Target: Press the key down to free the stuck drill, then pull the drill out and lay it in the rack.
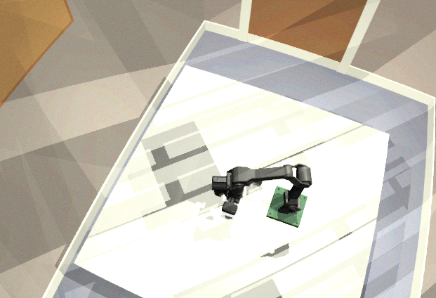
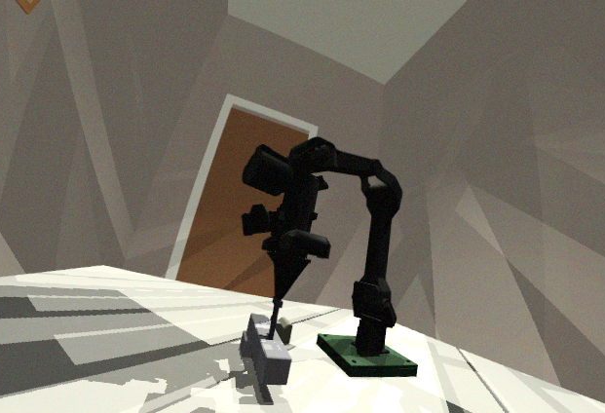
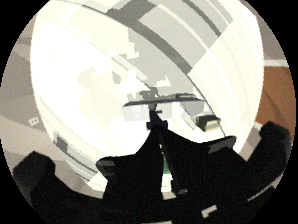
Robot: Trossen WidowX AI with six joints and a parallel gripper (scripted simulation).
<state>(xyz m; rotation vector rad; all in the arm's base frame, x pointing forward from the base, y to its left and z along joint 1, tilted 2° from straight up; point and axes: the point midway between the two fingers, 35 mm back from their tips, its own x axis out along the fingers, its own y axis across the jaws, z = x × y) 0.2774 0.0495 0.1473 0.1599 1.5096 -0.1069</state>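
White patterned table [image 1: 295, 116] fronts an orange door [image 2: 235, 214].

My hand [image 2: 278, 298] hangs point-down with its fingers closed on nothing, right over the drill [image 2: 274, 320] standing up from the grey fixture block [image 2: 266, 352], so there is almost no room straight below. A small beige piece [image 2: 284, 328] sits just behind the drill, crowding that side. The green base plate [image 2: 367, 360] and the arm's upright column block the right. Leftward the table [image 2: 94, 321] gives me open passage.
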